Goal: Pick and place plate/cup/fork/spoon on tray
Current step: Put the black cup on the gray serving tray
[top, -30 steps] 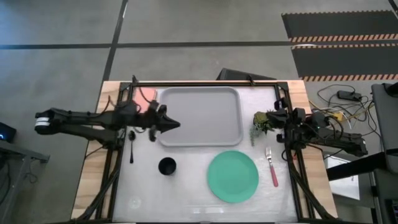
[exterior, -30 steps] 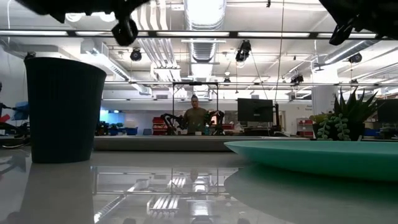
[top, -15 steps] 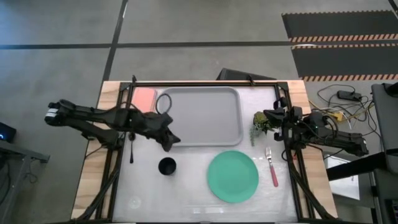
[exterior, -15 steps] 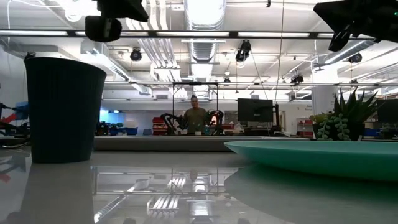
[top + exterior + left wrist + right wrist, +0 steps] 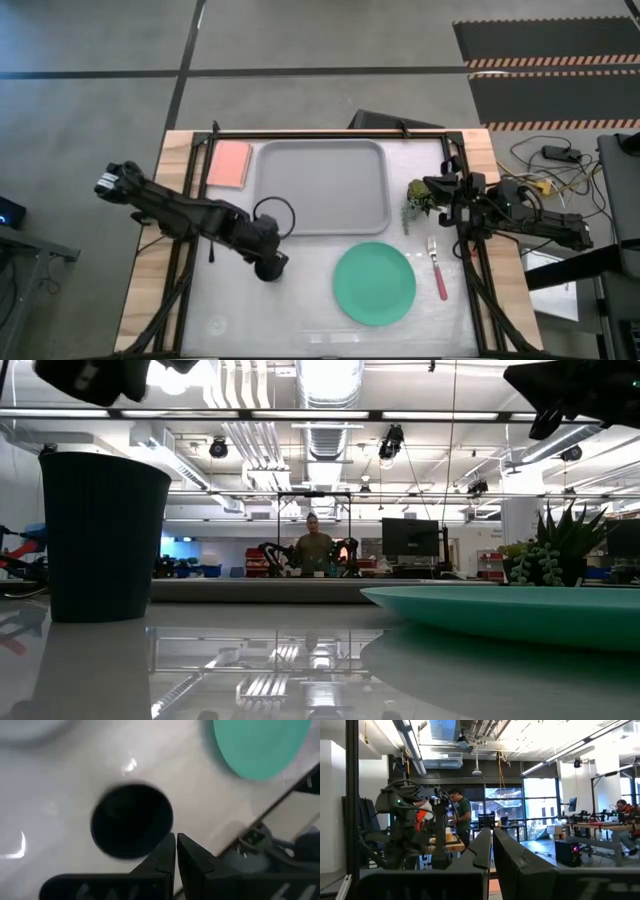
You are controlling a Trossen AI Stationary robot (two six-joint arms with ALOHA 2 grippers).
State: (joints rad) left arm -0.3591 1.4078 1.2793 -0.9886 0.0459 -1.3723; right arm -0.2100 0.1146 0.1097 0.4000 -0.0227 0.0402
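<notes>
Over the left part of the white counter (image 5: pixel 300 320), the left hand (image 5: pixel 175 851) hangs directly above the black cup (image 5: pixel 132 819), its two fingers pressed together with only a hairline gap. The cup stands upright and untouched, left of the mint-green plate (image 5: pixel 374 282). The likely trouble: with the fingers together, a descent here would strike the cup's rim and could tip or shove it toward the plate; they would need to spread first. Right of the plate lies the pink-handled fork (image 5: pixel 437 268). The dark spoon (image 5: pixel 212 248) lies mostly hidden beneath the left arm. Farther back, the grey tray (image 5: pixel 320 186) sits empty. At the right edge, beside a small plant (image 5: pixel 418 197), the right hand (image 5: pixel 491 850) waits above the counter, fingers pressed together.
</notes>
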